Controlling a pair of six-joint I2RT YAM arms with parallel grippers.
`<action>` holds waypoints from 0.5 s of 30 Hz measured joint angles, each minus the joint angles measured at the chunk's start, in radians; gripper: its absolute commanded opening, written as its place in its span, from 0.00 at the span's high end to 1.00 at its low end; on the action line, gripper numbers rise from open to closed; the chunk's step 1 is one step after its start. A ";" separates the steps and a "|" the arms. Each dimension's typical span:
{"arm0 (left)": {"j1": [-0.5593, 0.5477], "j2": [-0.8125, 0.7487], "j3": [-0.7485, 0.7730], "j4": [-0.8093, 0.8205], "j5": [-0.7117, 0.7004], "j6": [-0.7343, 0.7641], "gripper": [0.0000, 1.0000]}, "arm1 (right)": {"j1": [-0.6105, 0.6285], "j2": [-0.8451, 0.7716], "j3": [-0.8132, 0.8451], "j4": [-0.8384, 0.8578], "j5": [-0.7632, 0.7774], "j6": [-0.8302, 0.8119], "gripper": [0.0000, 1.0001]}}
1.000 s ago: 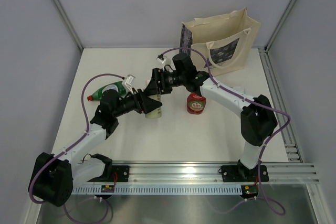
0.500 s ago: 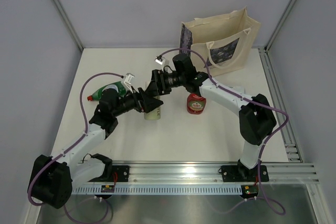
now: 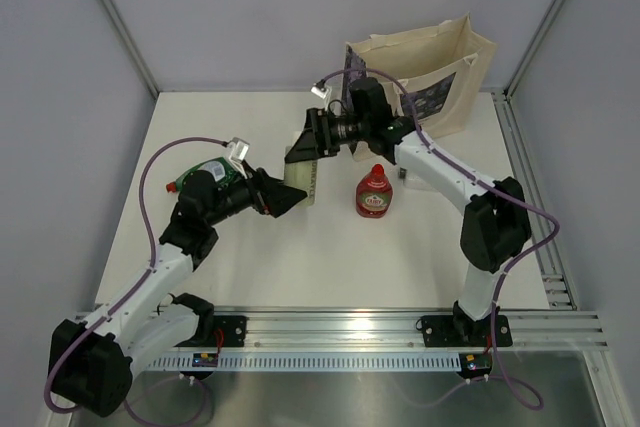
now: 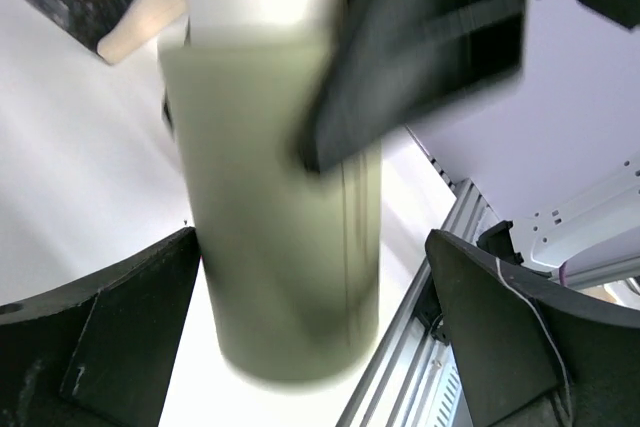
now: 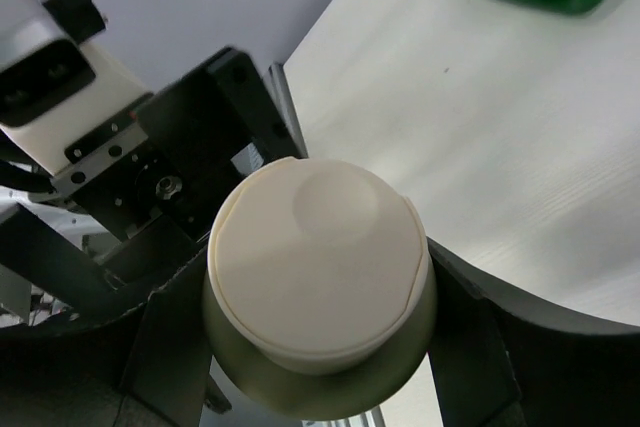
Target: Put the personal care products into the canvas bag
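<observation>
The pale-green cylinder bottle [image 3: 304, 180] with a cream cap [image 5: 318, 272] hangs over the table, and my right gripper [image 3: 303, 150] is shut on its upper part. The right wrist view shows both fingers pressed on its sides [image 5: 312, 319]. My left gripper [image 3: 287, 197] is open just left of the bottle, whose body [image 4: 280, 237] stands between the spread fingers without touching them. A squat red bottle [image 3: 374, 194] stands to the right. A green bottle with a red cap [image 3: 203, 173] lies behind the left arm. The canvas bag [image 3: 430, 72] stands at the back right.
The two arms meet near the table's middle, wrists close together. Purple cables loop above both arms. A metal rail [image 3: 400, 332] runs along the near edge, and the enclosure walls close the left, back and right sides.
My left gripper has opened, let go of the pale-green bottle and risen a little. The right gripper has carried the bottle up and toward the bag.
</observation>
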 measured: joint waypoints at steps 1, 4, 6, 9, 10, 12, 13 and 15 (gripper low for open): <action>0.000 -0.011 0.004 -0.011 -0.004 0.011 0.01 | -0.023 0.001 0.020 -0.006 -0.002 0.000 1.00; 0.000 -0.040 0.010 -0.049 -0.020 0.040 0.01 | -0.092 0.001 0.074 -0.013 -0.002 -0.004 1.00; 0.000 -0.053 0.011 -0.077 -0.034 0.059 0.01 | -0.136 0.001 0.108 -0.019 -0.001 -0.015 1.00; 0.003 -0.071 0.011 -0.126 -0.057 0.085 0.01 | -0.184 0.001 0.163 -0.056 -0.002 -0.034 1.00; 0.006 -0.074 0.011 -0.141 -0.065 0.091 0.01 | -0.200 0.001 0.188 -0.073 -0.002 -0.040 1.00; 0.012 -0.084 0.011 -0.171 -0.083 0.103 0.01 | -0.230 0.001 0.245 -0.112 -0.004 -0.048 1.00; 0.014 -0.089 0.011 -0.185 -0.092 0.108 0.01 | -0.250 0.001 0.278 -0.125 -0.008 -0.051 1.00; 0.020 -0.099 0.011 -0.206 -0.113 0.114 0.01 | -0.294 0.001 0.352 -0.145 -0.015 -0.053 1.00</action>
